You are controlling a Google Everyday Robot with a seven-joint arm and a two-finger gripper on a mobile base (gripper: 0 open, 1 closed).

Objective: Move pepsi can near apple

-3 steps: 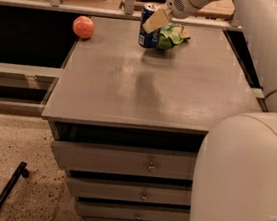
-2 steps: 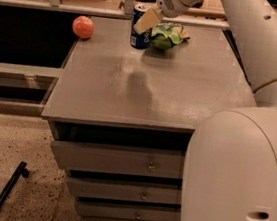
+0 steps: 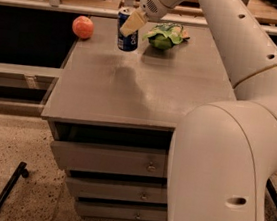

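Grey cabinet top (image 3: 130, 96): sits over shut drawers, with the robot's white arm (image 3: 245, 60) reaching across it from the near right.
Robot's gripper (image 3: 127, 28): at the far edge, clamped on the pepsi can (image 3: 129, 42) — one tan finger crosses its front.
Where the pepsi can stands: upright; over the last second it has shifted left, out from beside the green bag (image 3: 164, 35).
Far-left apple (image 3: 83, 26): unmoved — the gap to the can is narrower but still open.
Task reading: the carry is under way; more leftward travel looks needed before release.
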